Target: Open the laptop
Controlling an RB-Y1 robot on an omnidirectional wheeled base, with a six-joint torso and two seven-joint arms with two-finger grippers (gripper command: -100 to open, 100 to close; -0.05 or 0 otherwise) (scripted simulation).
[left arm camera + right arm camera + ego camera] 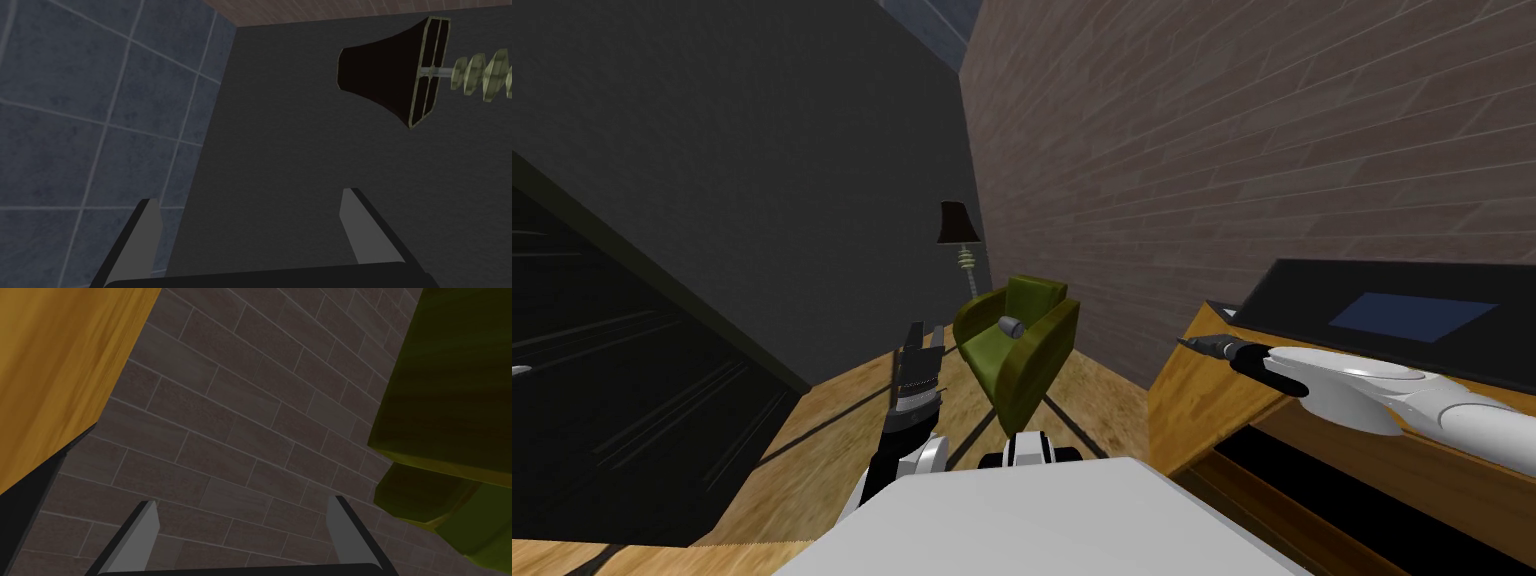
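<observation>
Tools on both arms stand wide open and hold nothing. The right tool (pixel 1196 343) hangs just past the corner of the wooden surface (pixel 1192 400). It points at the brick wall (pixel 240 413), not at the laptop (pixel 1382 300). The black laptop lies flat on the surface, just beside the right forearm, and looks shut. If the arm swings round fast, it could bump the laptop and push it along. The thin fingers could also slip off the lid's edge. The left tool (pixel 924 338) points up, near a floor lamp (pixel 955 235). A green armchair (pixel 1012 345) sits on the wooden floor (pixel 812 460) by the walls.
</observation>
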